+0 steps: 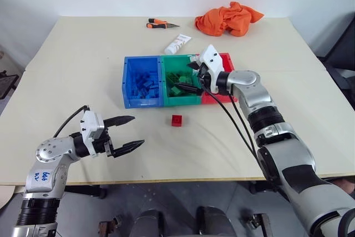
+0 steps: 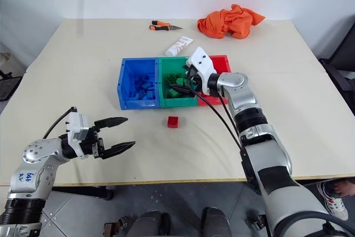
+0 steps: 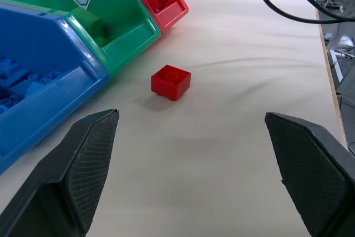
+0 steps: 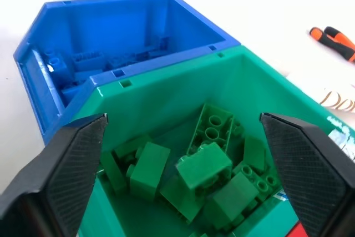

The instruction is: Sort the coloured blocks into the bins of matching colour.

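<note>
Right arm is stretched fwd across the pale bench, elbow bent, forearm angled in toward the row of three joined open-topped plastic bins. Its right claw points roughly level and to the robot's left, hanging over the green middle bin; fingers spread wide, nothing between them. In the right wrist view the two black fingers frame a heap of green studded bricks lying in that bin, some tipped on their sides.

Left arm sits low near the bench's front edge, well apart from the bins, forearm about level, left claw aimed fwd and to the right. Fingers wide apart, empty.

One small red studded plastic brick lies alone on the bench, studs down, just in front of the green bin, between the left claw and the bins. Touching neither claw.

Blue bin at the robot's left end holds a pile of blue bricks. Red bin at the right end is mostly hidden behind the right wrist; contents can't be made out.

Behind the bins: white tube just beside the green bin's far side, orange-handled cutter and crumpled orange cloth nr the far edge.
</note>
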{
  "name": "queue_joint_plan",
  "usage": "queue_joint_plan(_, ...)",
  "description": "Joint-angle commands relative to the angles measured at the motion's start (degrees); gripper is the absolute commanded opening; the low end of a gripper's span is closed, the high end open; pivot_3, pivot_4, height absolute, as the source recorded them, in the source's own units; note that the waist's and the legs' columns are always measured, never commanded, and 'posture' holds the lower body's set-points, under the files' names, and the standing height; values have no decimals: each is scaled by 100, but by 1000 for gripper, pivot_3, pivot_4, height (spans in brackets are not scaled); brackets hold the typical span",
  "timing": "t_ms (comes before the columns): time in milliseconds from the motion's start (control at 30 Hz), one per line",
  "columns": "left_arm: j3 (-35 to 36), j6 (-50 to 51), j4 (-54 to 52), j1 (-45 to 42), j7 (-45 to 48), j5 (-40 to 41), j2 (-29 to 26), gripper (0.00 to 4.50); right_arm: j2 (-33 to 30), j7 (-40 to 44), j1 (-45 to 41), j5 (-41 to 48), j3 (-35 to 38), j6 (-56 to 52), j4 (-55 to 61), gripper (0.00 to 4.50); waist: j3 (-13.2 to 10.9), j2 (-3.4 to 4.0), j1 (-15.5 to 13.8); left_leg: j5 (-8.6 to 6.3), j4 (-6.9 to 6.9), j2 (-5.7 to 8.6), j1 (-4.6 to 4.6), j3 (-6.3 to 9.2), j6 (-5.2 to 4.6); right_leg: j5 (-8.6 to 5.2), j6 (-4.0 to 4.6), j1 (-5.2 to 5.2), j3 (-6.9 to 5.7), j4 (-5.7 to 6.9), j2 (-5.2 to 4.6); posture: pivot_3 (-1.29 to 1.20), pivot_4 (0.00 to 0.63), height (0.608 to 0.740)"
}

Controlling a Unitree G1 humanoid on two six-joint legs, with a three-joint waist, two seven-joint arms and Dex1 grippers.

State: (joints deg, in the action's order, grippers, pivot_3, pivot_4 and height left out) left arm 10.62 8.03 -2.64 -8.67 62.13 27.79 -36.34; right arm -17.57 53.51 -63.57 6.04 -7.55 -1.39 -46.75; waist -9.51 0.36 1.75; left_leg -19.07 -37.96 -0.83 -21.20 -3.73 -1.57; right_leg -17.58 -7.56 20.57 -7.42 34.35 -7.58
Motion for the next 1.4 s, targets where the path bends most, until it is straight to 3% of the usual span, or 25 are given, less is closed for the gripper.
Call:
queue_joint_plan(33,75,-91,-100,-66,51,112,-16,4500,-366,605,493,354,138,-332,1331,4462,1,-2,-23,0,0,0,0,3,0,0,0,-1,0,-1,-1,0,150,740)
queue_joint_plan(200,45,-131,126,-199,176,88,-42,4500,-1237,1385,1856,813,78,-1477,3468,4462,1,-2,-54,0,-2,4,-3,11,-1,0,0,-8,-2,-7,-5,0,150,740)
queue_joint_plan(333,43,-188,402,-341,328,45,-102,4500,-2044,1556,2919,1069,306,-2120,4713,4462,0,-1,-67,-1,-1,4,-3,-2,-2,0,0,-10,-2,-24,-6,0,150,740)
queue_joint_plan(533,76,-269,796,-545,550,8,-245,4500,-3145,1690,4259,1305,961,-2428,5427,4462,1,-2,-104,-2,1,1,-2,-11,-2,0,0,-11,-4,-35,-5,0,150,740)
queue_joint_plan(633,70,-323,901,-594,631,-16,-322,4500,-3323,1632,4441,1348,1058,-2455,5447,4462,1,-2,-98,-2,1,0,0,-21,-2,0,0,-12,0,-41,-5,0,150,740)
queue_joint_plan(767,81,-318,911,-644,661,5,-376,4500,-3004,1439,4066,1289,761,-2477,5239,4462,1,-2,-95,-2,0,-4,2,-25,-2,0,0,-11,0,-43,-4,0,150,740)
queue_joint_plan(1067,204,-191,405,-178,729,175,-458,4500,-1311,949,2899,676,-323,-1700,3756,4462,1,-3,-81,-1,-3,1,-1,-21,-3,0,0,-8,-1,-34,-8,0,150,740)
queue_joint_plan(1400,744,-267,66,497,732,352,-563,4500,-52,745,1971,197,-723,-780,2045,4462,1,-2,-8,-2,-1,-2,2,-5,-1,0,0,-6,-4,-16,-3,0,150,740)
